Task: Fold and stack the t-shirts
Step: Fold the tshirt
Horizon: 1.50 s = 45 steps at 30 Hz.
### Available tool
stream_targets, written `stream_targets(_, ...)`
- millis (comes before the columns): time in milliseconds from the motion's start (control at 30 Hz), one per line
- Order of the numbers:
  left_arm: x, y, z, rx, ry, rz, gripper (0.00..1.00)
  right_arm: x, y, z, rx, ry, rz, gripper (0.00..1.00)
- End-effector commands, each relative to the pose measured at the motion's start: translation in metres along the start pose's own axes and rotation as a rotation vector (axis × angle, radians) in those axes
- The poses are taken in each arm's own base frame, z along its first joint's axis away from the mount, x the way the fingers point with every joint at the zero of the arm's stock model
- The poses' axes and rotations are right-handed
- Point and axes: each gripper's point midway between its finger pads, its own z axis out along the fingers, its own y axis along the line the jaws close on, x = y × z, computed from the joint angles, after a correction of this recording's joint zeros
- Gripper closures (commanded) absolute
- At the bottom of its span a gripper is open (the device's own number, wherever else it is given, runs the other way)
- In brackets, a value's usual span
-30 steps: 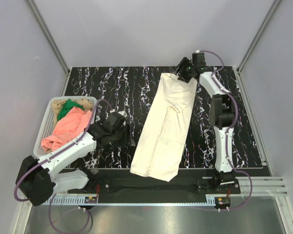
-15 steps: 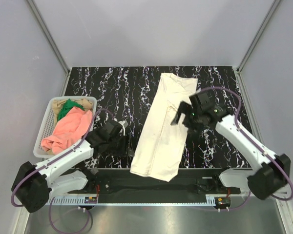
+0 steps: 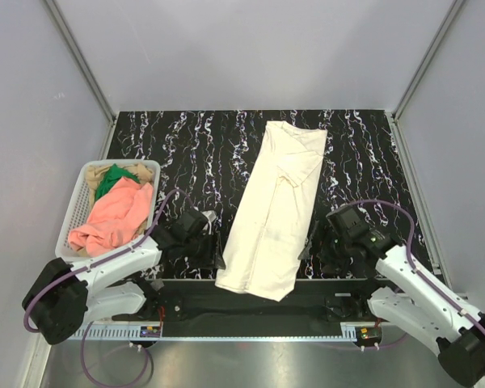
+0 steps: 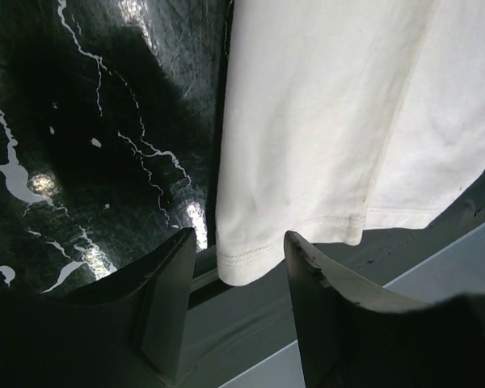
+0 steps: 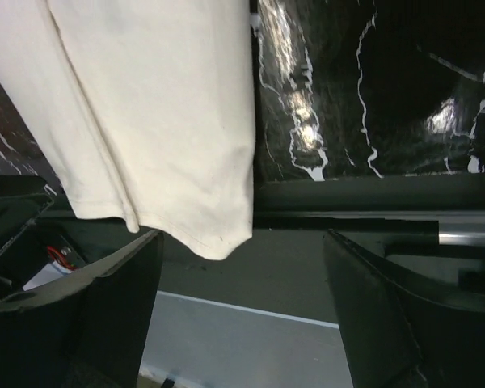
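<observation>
The cream-white t-shirt (image 3: 271, 218) lies folded into a long narrow strip down the middle of the black marbled table (image 3: 186, 145), with its hem hanging over the near edge. My left gripper (image 3: 217, 257) is open just left of the hem's near-left corner, which shows between its fingers in the left wrist view (image 4: 240, 240). My right gripper (image 3: 311, 246) is open at the near-right corner, and the cloth's corner (image 5: 218, 234) hangs near its left finger (image 5: 129, 283). Neither gripper holds cloth. The salmon-pink t-shirt (image 3: 113, 214), the green one (image 3: 109, 179) and the tan one (image 3: 143, 171) sit crumpled in the basket.
The white mesh basket (image 3: 74, 206) stands at the table's left edge, beside the left arm. A dark rail and a metal strip (image 3: 250, 311) run along the near edge under the hem. Grey walls close in the back and both sides.
The right arm has swung from the shirt's far collar end back to the near-right hem corner, with its jaws wide. The left gripper has edged nearer to the near-left corner.
</observation>
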Motion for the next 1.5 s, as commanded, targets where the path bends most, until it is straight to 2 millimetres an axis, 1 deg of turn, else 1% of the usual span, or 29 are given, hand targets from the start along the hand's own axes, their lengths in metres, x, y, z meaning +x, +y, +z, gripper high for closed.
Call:
stream_targets(0,-0.024,-0.024,-0.007,0.062,-0.079,0.020,0.48,-0.061,0.063,-0.010,-0.110,-0.206,-0.093,0.15)
stream_targets(67,-0.026,-0.023,-0.006,0.039,-0.068,0.019,0.48,-0.097,0.071,-0.008,-0.029,-0.286,-0.162,0.20)
stream_targets(100,-0.028,-0.024,-0.005,0.031,-0.059,0.022,0.48,-0.113,0.087,0.002,-0.007,-0.259,-0.186,0.34)
stream_targets(167,-0.027,-0.019,-0.004,-0.001,-0.049,0.024,0.49,-0.149,0.092,0.012,0.002,-0.280,-0.196,0.48)
stream_targets(200,-0.031,-0.019,-0.006,-0.013,-0.060,0.027,0.49,-0.160,0.094,0.027,0.016,-0.248,-0.189,0.52)
stream_targets(233,-0.034,-0.018,-0.010,-0.022,-0.079,0.030,0.49,-0.170,0.094,0.032,0.028,-0.249,-0.186,0.60)
stream_targets(267,-0.037,-0.015,-0.014,-0.048,-0.102,0.032,0.48,-0.185,0.088,0.038,0.043,-0.261,-0.182,0.63)
stream_targets(300,-0.043,-0.017,-0.019,-0.048,-0.127,0.039,0.48,-0.194,0.086,0.051,0.072,-0.244,-0.180,0.65)
stream_targets(367,-0.050,-0.015,-0.028,-0.076,-0.164,0.041,0.47,-0.208,0.083,0.063,0.087,-0.236,-0.191,0.74)
stream_targets(400,-0.056,-0.018,-0.033,-0.074,-0.186,0.038,0.47,-0.215,0.083,0.076,0.106,-0.219,-0.196,0.76)
stream_targets(467,-0.059,-0.019,-0.035,-0.073,-0.190,0.033,0.47,-0.225,0.082,0.088,0.128,-0.208,-0.216,0.81)
stream_targets(500,-0.063,-0.021,-0.036,-0.070,-0.195,0.028,0.47,-0.233,0.082,0.097,0.140,-0.200,-0.218,0.82)
stream_targets(600,-0.067,-0.019,-0.034,-0.084,-0.186,0.027,0.46,-0.246,0.076,0.113,0.179,-0.190,-0.233,0.84)
stream_targets(633,-0.069,-0.018,-0.034,-0.087,-0.187,0.028,0.46,-0.254,0.069,0.116,0.211,-0.205,-0.230,0.84)
stream_targets(700,-0.072,-0.013,-0.032,-0.100,-0.179,0.019,0.46,-0.261,0.059,0.129,0.239,-0.182,-0.232,0.85)
stream_targets(833,-0.078,-0.006,-0.030,-0.117,-0.180,0.008,0.46,-0.276,0.038,0.146,0.273,-0.154,-0.211,0.85)
stream_targets(900,-0.085,-0.004,-0.029,-0.127,-0.187,0.004,0.46,-0.286,0.036,0.154,0.278,-0.148,-0.212,0.86)
stream_targets(967,-0.088,-0.002,-0.023,-0.133,-0.178,0.003,0.46,-0.297,0.033,0.156,0.284,-0.148,-0.196,0.86)
stream_targets(1033,-0.092,0.001,-0.017,-0.144,-0.159,0.000,0.46,-0.312,0.040,0.159,0.258,-0.158,-0.184,0.87)
stream_targets(1067,-0.095,-0.001,-0.014,-0.136,-0.157,0.003,0.46,-0.316,0.041,0.160,0.259,-0.158,-0.187,0.87)
stream_targets(1100,-0.099,-0.002,-0.013,-0.133,-0.159,0.009,0.46,-0.325,0.047,0.160,0.249,-0.175,-0.192,0.86)
stream_targets(1167,-0.101,-0.004,-0.005,-0.117,-0.133,0.012,0.46,-0.331,0.051,0.159,0.249,-0.175,-0.203,0.86)
stream_targets(1233,-0.102,-0.016,-0.003,-0.060,-0.112,0.033,0.46,-0.345,0.062,0.152,0.235,-0.204,-0.217,0.85)
stream_targets(1300,-0.104,-0.027,-0.002,0.001,-0.114,0.053,0.45,-0.348,0.071,0.137,0.228,-0.212,-0.220,0.80)
stream_targets(1333,-0.103,-0.033,-0.002,0.034,-0.112,0.058,0.45,-0.343,0.071,0.127,0.242,-0.196,-0.203,0.76)
stream_targets(1367,-0.100,-0.036,-0.001,0.046,-0.107,0.059,0.45,-0.337,0.068,0.120,0.252,-0.188,-0.184,0.69)
stream_targets(1400,-0.098,-0.037,0.000,0.054,-0.103,0.054,0.45,-0.334,0.076,0.096,0.236,-0.218,-0.170,0.66)
stream_targets(1433,-0.096,-0.042,0.001,0.072,-0.105,0.061,0.45,-0.326,0.076,0.086,0.231,-0.216,-0.135,0.62)
stream_targets(1467,-0.089,-0.044,0.004,0.077,-0.090,0.070,0.45,-0.307,0.073,0.066,0.221,-0.219,-0.116,0.60)
